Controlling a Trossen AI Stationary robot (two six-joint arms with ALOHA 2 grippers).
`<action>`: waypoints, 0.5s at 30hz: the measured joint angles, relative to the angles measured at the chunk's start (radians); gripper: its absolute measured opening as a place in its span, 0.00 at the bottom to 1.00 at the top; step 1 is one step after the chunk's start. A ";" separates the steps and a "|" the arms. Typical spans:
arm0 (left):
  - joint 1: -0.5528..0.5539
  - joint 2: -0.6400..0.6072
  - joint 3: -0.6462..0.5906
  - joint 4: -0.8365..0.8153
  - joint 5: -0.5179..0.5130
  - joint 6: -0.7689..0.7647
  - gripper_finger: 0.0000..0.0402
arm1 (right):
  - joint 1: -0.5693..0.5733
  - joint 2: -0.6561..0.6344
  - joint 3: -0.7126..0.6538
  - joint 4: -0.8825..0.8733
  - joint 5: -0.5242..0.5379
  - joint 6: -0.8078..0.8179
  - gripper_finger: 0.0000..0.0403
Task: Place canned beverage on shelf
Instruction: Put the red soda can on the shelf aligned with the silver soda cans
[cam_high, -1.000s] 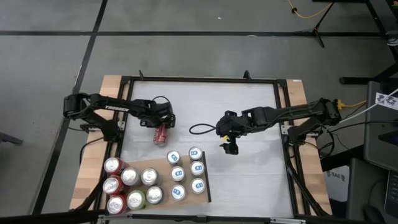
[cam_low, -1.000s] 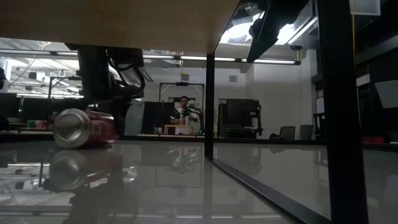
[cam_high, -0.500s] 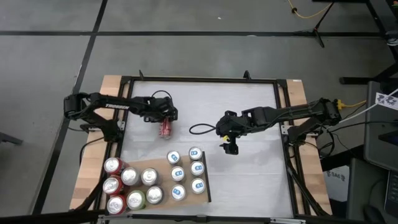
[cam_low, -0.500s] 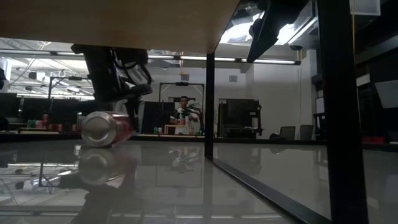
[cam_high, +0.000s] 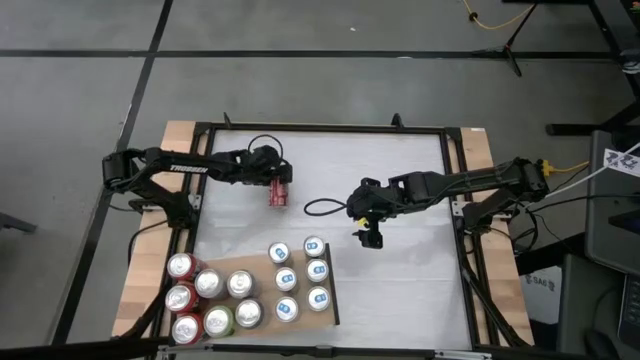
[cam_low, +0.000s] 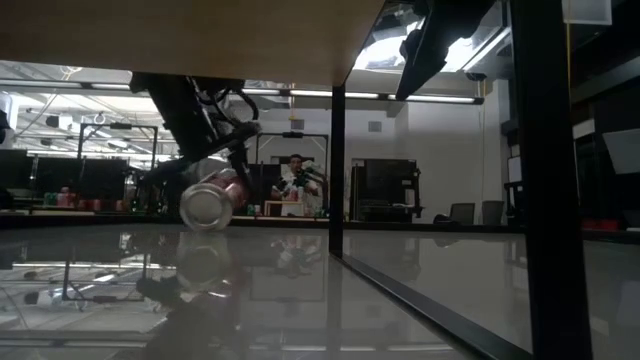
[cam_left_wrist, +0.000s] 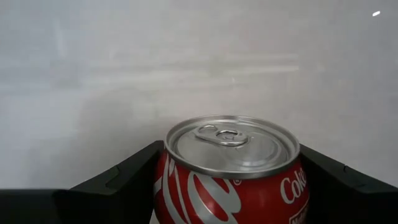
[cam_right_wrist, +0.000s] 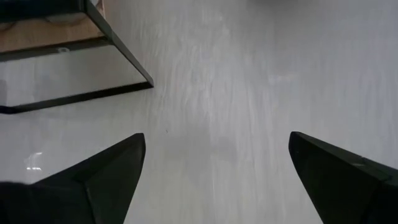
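At the table's left, the left gripper (cam_high: 276, 186) holds a red cola can (cam_high: 279, 193) clamped between its two dark fingers (cam_left_wrist: 118, 180), one on each side of the can's body. The can lies on its side, its silver lid (cam_left_wrist: 231, 144) and pull tab pointing back toward the wrist, and in the low view it hangs just above the glossy tabletop rather than resting on it, apparently so it can be carried clear of the surface. It sits over the far-left part of the white table (cam_high: 400, 290), well apart from the shelf (cam_high: 255, 268), the light-brown wood-grain panel in the near-left corner with a dark strip along its right edge.

The shelf already carries two groups of upright cans: larger red, silver and green ones (cam_high: 208, 283) toward its left, and a double row of smaller white-and-blue-topped cans (cam_high: 300, 275) beside the dark strip. A bare patch of wood between and behind the groups looks like the likeliest landing spot; to stand there, the held can would first have to be turned upright.

Near the table's centre, a loop of black cable (cam_high: 322, 208) lies by the right arm. The right gripper (cam_high: 371, 240) waits there with its fingers (cam_right_wrist: 102, 171) spread wide and nothing between them, only bare tabletop showing past them and a corner of the shelf frame off to one side, out of the left arm's path.
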 joint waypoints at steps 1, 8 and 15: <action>0.002 0.000 0.000 0.020 -0.010 0.017 0.71 | 0.000 0.000 0.000 0.005 0.000 0.000 0.96; 0.002 0.000 0.000 0.167 -0.074 0.124 0.71 | 0.000 0.000 0.000 0.100 0.000 0.000 0.96; 0.002 0.000 0.000 0.406 -0.154 0.299 0.71 | 0.000 0.000 0.000 0.154 0.000 0.000 0.96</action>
